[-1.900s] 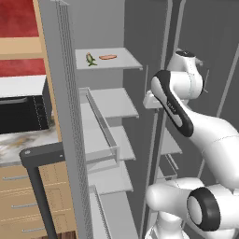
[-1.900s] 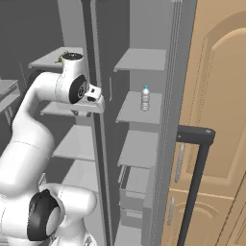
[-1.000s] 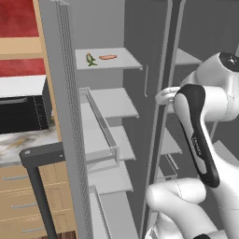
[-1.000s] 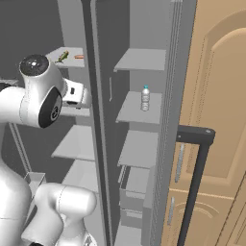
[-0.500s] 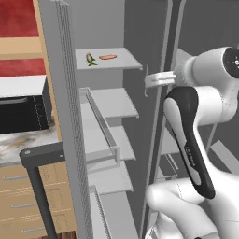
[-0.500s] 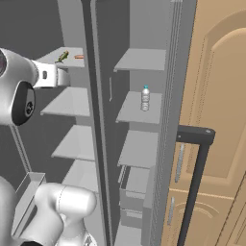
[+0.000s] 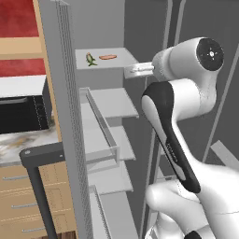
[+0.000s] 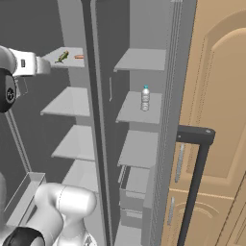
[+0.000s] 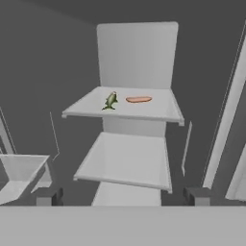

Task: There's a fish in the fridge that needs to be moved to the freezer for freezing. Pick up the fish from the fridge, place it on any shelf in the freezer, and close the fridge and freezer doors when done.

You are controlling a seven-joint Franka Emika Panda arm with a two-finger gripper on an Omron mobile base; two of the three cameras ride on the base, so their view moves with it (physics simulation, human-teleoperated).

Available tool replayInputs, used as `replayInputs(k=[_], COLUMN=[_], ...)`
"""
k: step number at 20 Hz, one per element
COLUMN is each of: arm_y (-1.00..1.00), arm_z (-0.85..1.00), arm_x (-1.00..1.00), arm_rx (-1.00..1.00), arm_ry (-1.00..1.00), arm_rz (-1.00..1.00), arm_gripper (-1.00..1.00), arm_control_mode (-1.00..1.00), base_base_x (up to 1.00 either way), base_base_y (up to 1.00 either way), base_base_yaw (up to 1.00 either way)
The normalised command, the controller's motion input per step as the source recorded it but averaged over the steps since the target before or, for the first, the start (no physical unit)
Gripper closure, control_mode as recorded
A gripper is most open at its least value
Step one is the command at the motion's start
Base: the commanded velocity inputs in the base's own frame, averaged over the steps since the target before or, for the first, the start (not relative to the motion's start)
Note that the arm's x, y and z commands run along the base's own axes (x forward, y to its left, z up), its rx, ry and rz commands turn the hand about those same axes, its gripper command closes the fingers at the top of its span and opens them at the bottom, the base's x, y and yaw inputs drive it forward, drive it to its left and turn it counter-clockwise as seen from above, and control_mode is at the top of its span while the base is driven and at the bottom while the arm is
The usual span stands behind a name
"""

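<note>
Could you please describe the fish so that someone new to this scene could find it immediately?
Look inside the tall grey fridge, at its top shelf. Two small items lie there side by side: the fish is the slender green-yellow one, and the flat orange-pink oblong piece lies next to it.

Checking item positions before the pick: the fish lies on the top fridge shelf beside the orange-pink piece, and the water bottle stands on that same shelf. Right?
Not quite. The fish and orange-pink piece share the top fridge shelf, but the right base view shows the water bottle on a freezer shelf.
</note>
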Motion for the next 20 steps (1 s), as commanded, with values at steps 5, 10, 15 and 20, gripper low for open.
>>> replayInputs(k=[5,10,15,20], arm_y=[0.24,0.12,0.22,0.23], arm_z=[0.00,-0.03,-0.13,-0.14], arm_x=[0.38,0.54,0.62,0.57], arm_rx=[0.00,0.00,0.00,0.00], arm_ry=[0.00,0.01,0.00,0.01], arm_rz=[0.00,0.00,0.00,0.00], arm_gripper=[-1.00,-1.00,-1.00,-1.00], arm_control_mode=[-1.00,-1.00,-1.00,-1.00], base_base_x=[0.00,0.00,0.00,0.00], base_base_y=[0.00,0.00,0.00,0.00], base_base_yaw=[0.00,0.00,0.00,0.00])
